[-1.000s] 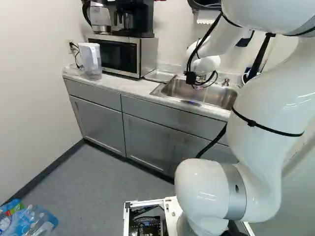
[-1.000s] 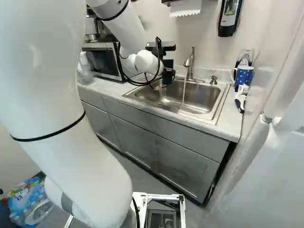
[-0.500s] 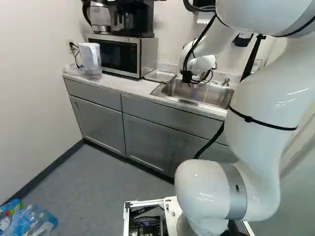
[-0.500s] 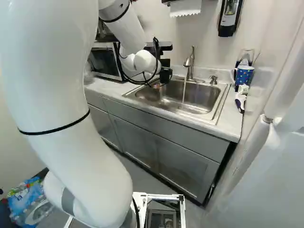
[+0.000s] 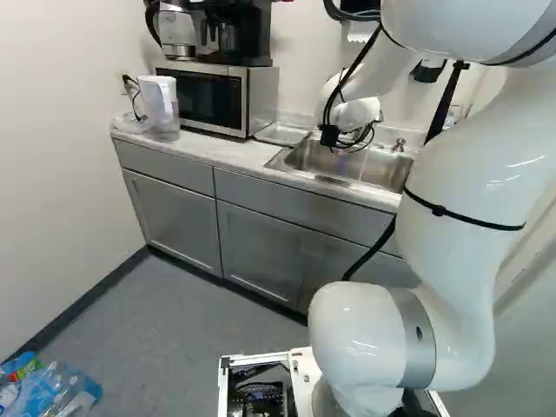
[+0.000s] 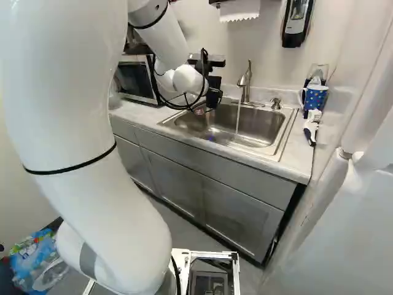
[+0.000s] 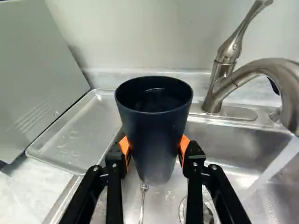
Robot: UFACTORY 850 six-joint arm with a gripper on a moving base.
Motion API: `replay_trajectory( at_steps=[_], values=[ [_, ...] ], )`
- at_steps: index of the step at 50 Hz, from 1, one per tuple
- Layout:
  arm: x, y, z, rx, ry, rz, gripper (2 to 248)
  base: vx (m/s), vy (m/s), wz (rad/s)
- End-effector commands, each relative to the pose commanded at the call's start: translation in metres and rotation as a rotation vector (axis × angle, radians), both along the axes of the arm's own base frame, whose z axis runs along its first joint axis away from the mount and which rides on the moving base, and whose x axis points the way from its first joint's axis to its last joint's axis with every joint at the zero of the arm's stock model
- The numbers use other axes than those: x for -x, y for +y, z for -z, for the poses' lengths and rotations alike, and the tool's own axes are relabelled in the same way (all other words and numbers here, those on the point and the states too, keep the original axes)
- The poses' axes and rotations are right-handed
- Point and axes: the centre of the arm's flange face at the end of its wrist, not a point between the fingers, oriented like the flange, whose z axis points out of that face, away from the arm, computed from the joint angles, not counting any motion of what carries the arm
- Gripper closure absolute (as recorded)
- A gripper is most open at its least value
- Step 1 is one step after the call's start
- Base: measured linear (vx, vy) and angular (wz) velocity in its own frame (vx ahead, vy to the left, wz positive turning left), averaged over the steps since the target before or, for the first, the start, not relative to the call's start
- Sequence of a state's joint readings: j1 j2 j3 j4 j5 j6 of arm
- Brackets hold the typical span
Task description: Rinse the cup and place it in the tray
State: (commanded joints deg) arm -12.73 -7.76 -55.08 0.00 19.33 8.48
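Counter [image 6: 301, 157], 1: sink [image 6: 264, 126] inset. Microwave [image 5: 208, 100], 1. Tray [image 7: 77, 135], 1: along the sink edge nearest the microwave. Faucet [image 7: 218, 88], 1: back edge of sink, running. Gripper [image 6: 214, 97], 1: 2 fingers clamped on cup [image 7: 156, 135]. Cup, 1: dark, over the sink. Utensil [image 7: 142, 204], 1: in the sink.

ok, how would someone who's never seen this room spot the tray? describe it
In the left base view, find the silver, black-fronted microwave on the pale counter. The shallow, silver metal tray with rounded corners lies between it and the stainless-steel sink. Its low rim and flat floor set it apart from the sink's deep basin.
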Motion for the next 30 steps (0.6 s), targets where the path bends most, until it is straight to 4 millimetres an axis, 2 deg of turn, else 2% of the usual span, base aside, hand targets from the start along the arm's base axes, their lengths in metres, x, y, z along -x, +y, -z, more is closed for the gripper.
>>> replay_trajectory(
  at_steps=[30],
  values=[
    [0.0000, 0.0000, 0.0000, -0.282, -0.064, 0.125, 129, 0.000, 0.000, 0.000]
  ],
)
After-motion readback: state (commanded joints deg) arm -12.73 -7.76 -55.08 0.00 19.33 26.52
